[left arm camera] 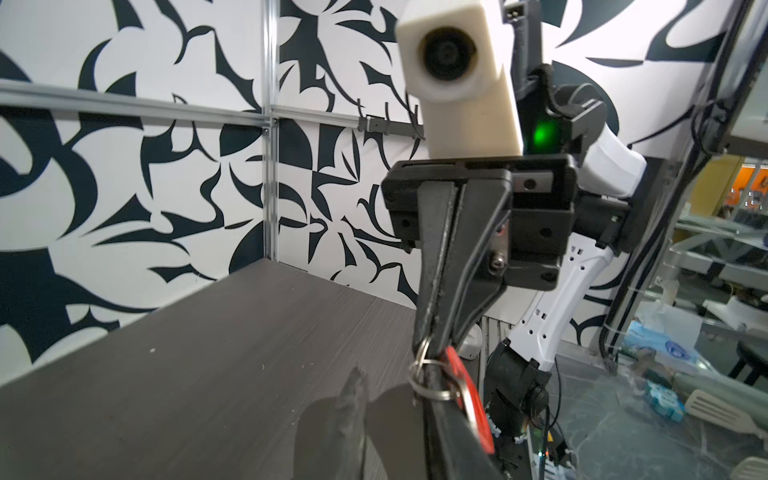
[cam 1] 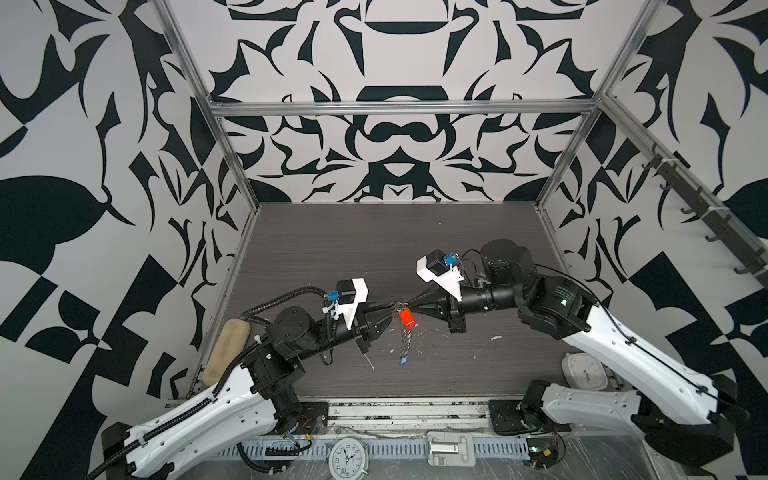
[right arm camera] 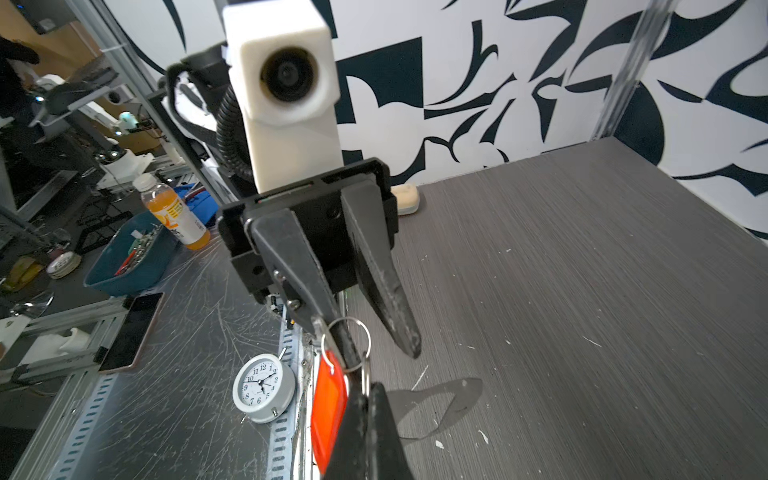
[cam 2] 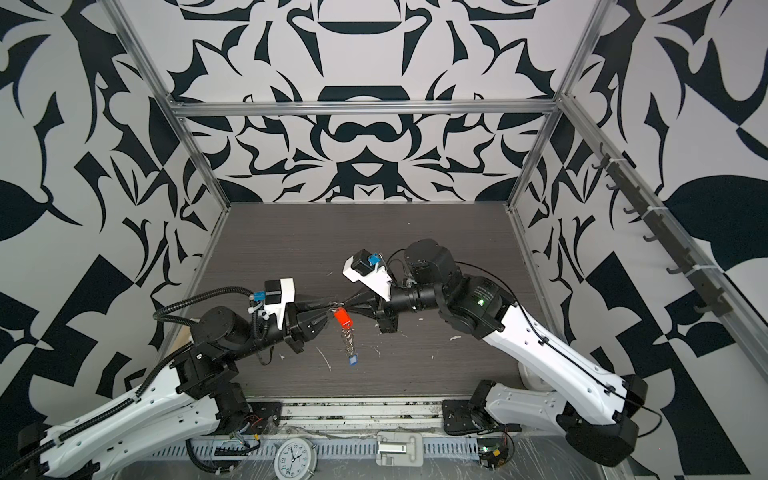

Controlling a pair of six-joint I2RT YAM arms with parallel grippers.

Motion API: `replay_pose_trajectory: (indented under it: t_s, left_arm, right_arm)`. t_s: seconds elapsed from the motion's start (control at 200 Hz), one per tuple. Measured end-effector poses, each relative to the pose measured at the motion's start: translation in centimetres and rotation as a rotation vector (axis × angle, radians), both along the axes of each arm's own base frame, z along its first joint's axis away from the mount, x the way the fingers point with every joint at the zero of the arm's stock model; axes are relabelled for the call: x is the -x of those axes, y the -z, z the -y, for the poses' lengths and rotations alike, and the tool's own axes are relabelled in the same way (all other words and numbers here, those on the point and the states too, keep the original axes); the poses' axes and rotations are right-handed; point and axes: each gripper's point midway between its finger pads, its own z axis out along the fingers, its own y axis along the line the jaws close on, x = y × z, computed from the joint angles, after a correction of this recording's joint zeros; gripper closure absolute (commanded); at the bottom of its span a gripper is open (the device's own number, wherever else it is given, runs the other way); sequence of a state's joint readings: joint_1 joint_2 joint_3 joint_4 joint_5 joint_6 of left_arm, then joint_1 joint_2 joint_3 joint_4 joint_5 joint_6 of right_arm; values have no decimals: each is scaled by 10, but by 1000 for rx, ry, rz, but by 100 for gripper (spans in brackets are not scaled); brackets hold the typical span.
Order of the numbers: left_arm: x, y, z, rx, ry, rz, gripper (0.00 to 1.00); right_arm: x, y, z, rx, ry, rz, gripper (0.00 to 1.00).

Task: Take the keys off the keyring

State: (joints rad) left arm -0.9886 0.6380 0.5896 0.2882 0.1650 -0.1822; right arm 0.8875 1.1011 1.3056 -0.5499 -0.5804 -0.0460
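Right wrist view: left hand (right arm camera: 384, 361) apart, one finger (right arm camera: 299, 270) through a small ring (right arm camera: 368, 337); right hand (left arm camera: 432, 351) clamped on it. Red tag (right arm camera: 328, 407) and keyring (cam 1: 405, 338) dangle above the desk (cam 1: 415, 249) — a slipping pinch could drop everything.

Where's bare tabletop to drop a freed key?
Back half of the table, up to the back wall, is bare. The front strip between the beige board and the white clock is open too, save small white scraps. Crowded: mid-table, where left gripper and right gripper meet at the key bunch.
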Motion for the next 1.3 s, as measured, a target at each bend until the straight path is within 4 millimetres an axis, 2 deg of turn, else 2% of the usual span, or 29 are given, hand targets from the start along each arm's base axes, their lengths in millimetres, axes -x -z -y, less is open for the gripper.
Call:
replay_pose_trajectory:
  t_s: [0.165, 0.26, 0.345, 0.43, 0.595, 0.75, 0.85, 1.07, 1.3]
  left_arm:
    - [-11, 8, -12, -19, -89, -63, 55]
    - [-19, 11, -24, -23, -163, -100, 46]
    - [-24, 10, -32, -26, -215, -123, 36]
    - [-25, 7, -35, -23, -226, -141, 31]
    - [-23, 3, -23, -65, -181, -161, 29]
    - [-23, 14, -6, -150, -128, -195, 24]
    - [-19, 28, -3, -199, -105, -222, 23]
    - [-13, 30, -1, -206, -66, -230, 28]
    - [-14, 37, 5, -234, -55, -226, 46]
  right_arm:
    - [-15, 12, 7, 60, 100, 1, 100]
    - [-21, 20, 10, 102, 153, 13, 100]
    - [-24, 26, 13, 145, 189, 25, 100]
    - [-23, 28, 12, 170, 201, 40, 100]
    - [-24, 32, 11, 196, 210, 64, 100]
    - [-24, 31, 11, 194, 205, 74, 100]
    - [-23, 29, 11, 188, 203, 81, 100]
    - [-20, 17, 13, 144, 197, 100, 100]
    - [-16, 10, 10, 114, 176, 103, 100]
